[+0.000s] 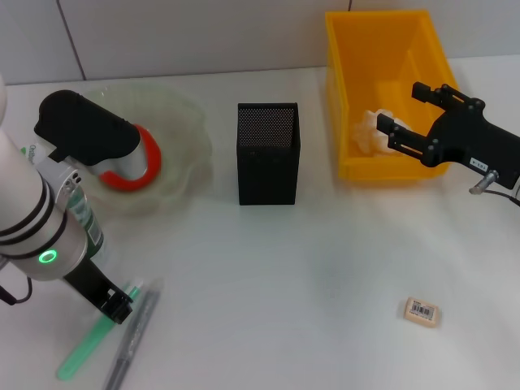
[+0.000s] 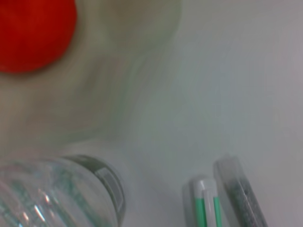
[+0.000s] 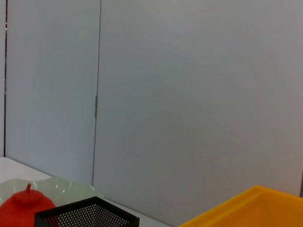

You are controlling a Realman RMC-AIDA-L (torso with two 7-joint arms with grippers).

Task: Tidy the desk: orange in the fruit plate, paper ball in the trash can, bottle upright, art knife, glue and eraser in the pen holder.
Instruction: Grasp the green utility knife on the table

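Jaws of right gripper (image 1: 393,108) spread, hovering over trash can (image 1: 348,57).

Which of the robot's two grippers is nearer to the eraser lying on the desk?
Right. The right gripper hangs open over the yellow bin's front edge, directly behind the eraser. The left gripper is across the desk, beside the green and grey pens.

My left arm reaches down at the near left, wrist bent low; its hand (image 1: 114,302) sits close to the desk (image 1: 309,276), finger state not discernible. My right hand (image 1: 402,116) is raised at the far right, fingers spread apart, gripping nothing.
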